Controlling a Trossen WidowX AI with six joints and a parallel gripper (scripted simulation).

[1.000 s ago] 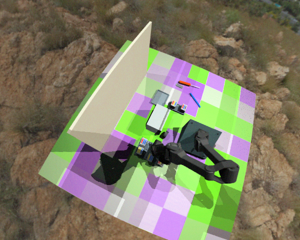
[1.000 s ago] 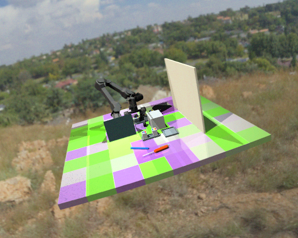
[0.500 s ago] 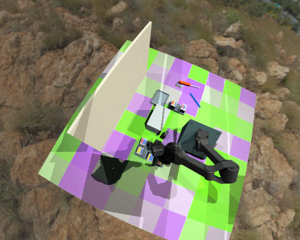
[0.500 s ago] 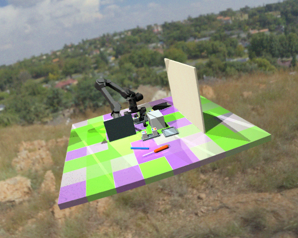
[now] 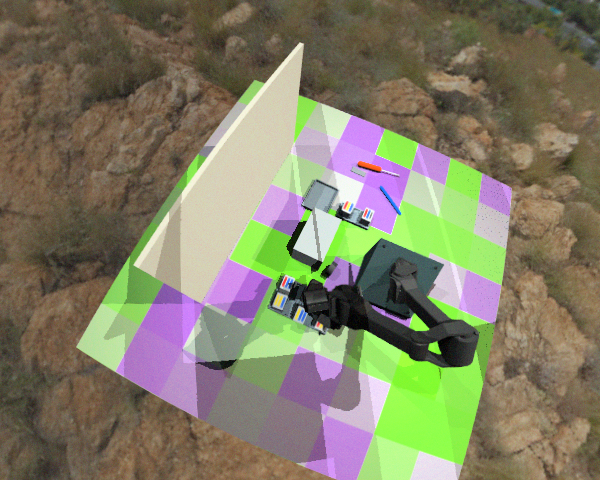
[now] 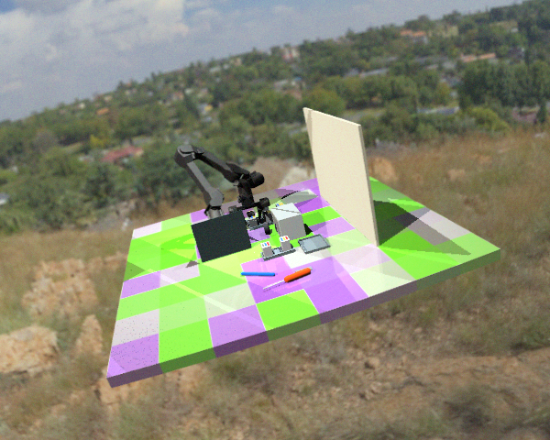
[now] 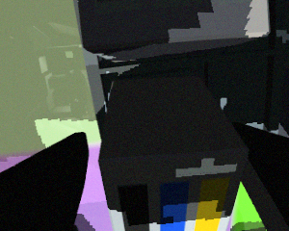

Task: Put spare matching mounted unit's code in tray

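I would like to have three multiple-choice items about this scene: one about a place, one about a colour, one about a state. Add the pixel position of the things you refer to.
1. Where does the blue stick (image 5: pixel 390 200) (image 6: pixel 258 274) lie?
A) on top of the white box
B) on the checkered table (image 6: pixel 290 307), beside the screwdriver (image 5: pixel 368 166) (image 6: pixel 297 275)
C) behind the tan panel

2. What colour is the screwdriver's handle?
A) orange-red
B) green
C) yellow

3. What is the state of the tray (image 5: pixel 319 195) (image 6: pixel 313 244)?
A) upside down
B) a spare in it
C) nothing seen in it

1: B, since the top and exterior views show both tools lying near each other.
2: A, since the thick handle shows orange-red in both.
3: C, since its bare floor shows inside the rim.
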